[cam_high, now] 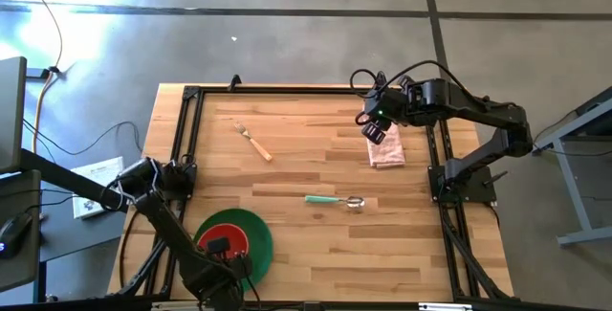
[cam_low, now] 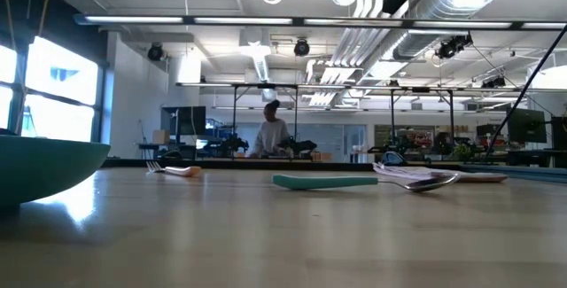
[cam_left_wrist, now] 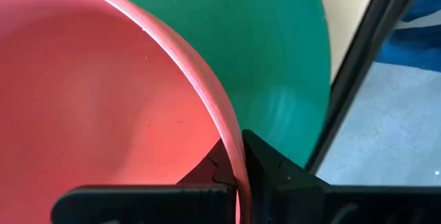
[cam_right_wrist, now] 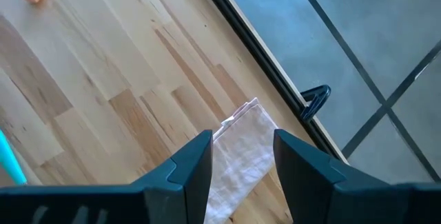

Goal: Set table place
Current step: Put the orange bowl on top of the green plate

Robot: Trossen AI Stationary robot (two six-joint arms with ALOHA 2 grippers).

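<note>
A red bowl [cam_high: 218, 237] sits over a green plate [cam_high: 251, 237] at the near left of the wooden table [cam_high: 316, 244]. My left gripper [cam_high: 223, 251] is shut on the bowl's rim. My right gripper [cam_high: 375, 129] is open and empty above the far end of a folded beige napkin [cam_high: 387, 151], which lies flat at the far right. A fork with a pale handle [cam_high: 254, 140] lies at the far left. A spoon with a teal handle [cam_high: 334, 200] lies at mid-table. The low view shows the plate [cam_low: 44, 164], fork [cam_low: 174, 170] and spoon [cam_low: 354, 182]. My left gripper pinches the red bowl's rim [cam_left_wrist: 231, 141] at its near side, one finger [cam_left_wrist: 215, 172] inside the bowl and one finger [cam_left_wrist: 275, 169] outside. The bowl stands open side up over the green plate [cam_left_wrist: 275, 52]; whether its base touches the plate, I cannot tell.
A black rail frame [cam_high: 187, 129] edges the tabletop on all sides. Bare wood lies between the plate, the spoon and the napkin. A person stands far off in the room beyond the table [cam_low: 271, 133].
</note>
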